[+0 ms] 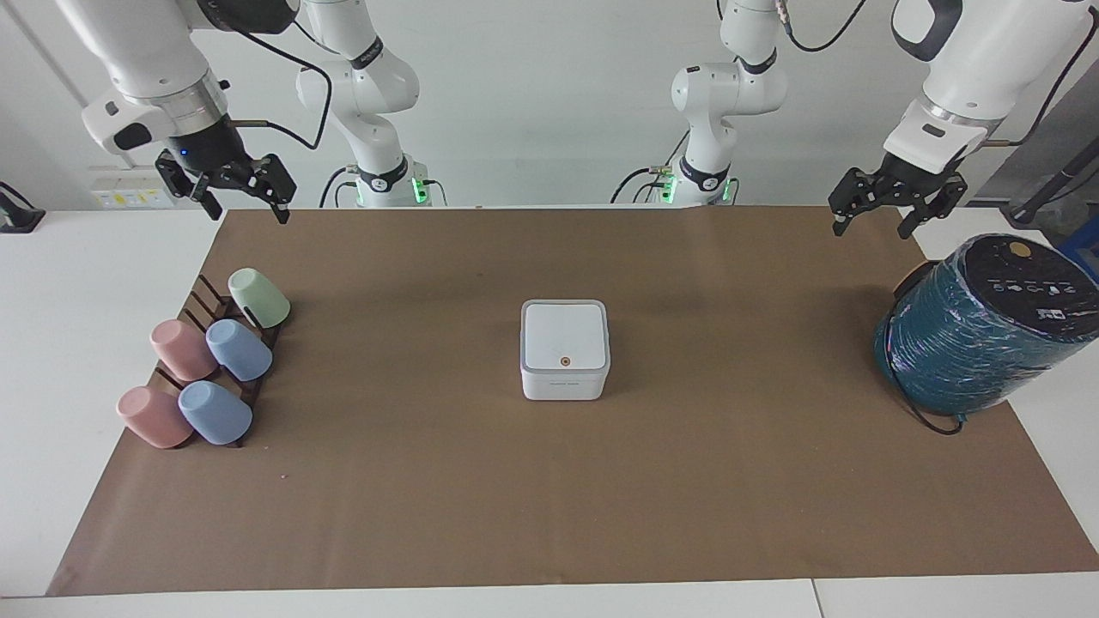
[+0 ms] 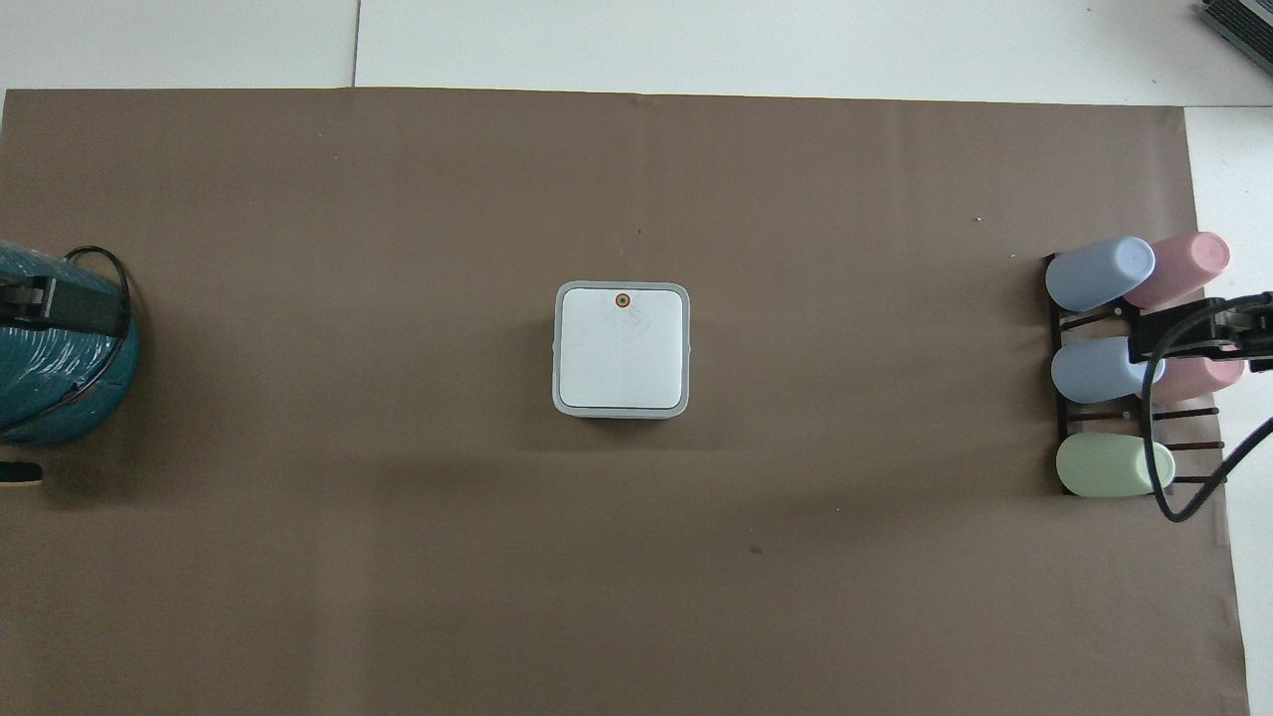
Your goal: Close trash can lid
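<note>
Brown paper mat (image 1: 549,481) covers the white table (image 1: 77,343)

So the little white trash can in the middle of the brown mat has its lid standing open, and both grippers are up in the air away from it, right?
Not quite: the lid is shut, lying flat on the trash can, as the facing view shows. The rest holds: the left gripper and right gripper hang in the air away from it.

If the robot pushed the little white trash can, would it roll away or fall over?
Probably neither. The trash can is square with a flat base, so it would likely slide on the brown paper. It looks squat, so tipping seems unlikely. Its lid lies flat and shut, so it probably won't flap.
</note>
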`<state>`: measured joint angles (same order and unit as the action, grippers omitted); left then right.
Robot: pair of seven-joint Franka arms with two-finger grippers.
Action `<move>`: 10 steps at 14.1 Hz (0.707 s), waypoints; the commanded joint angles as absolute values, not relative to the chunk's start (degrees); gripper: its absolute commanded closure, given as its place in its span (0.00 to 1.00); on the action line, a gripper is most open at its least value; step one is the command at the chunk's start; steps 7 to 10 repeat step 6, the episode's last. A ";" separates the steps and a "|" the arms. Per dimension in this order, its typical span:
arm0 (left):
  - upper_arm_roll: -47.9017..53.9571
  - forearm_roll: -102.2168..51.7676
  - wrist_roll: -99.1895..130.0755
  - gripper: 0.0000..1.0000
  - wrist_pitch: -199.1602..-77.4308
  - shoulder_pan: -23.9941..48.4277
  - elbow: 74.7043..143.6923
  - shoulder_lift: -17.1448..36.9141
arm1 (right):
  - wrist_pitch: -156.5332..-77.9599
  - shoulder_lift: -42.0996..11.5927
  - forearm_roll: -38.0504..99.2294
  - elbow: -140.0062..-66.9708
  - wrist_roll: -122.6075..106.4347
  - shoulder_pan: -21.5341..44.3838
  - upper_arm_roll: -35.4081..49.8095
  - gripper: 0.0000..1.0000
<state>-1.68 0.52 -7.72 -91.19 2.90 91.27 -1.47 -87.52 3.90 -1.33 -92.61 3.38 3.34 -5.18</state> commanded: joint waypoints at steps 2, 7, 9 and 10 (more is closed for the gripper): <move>-1.41 0.97 -6.68 0.00 -92.99 2.81 93.51 -3.08 | -86.57 4.39 -0.97 -92.55 1.85 2.81 -4.83 0.00; -1.41 0.97 -6.94 0.00 -92.99 2.81 93.52 -3.08 | -86.57 4.39 -0.97 -92.64 1.85 2.72 -4.83 0.00; -1.41 0.97 -6.94 0.00 -92.99 2.81 93.52 -3.08 | -86.57 4.39 -0.97 -92.64 1.85 2.72 -4.83 0.00; -1.41 0.97 -6.94 0.00 -92.99 2.81 93.52 -3.08 | -86.57 4.39 -0.97 -92.64 1.85 2.72 -4.83 0.00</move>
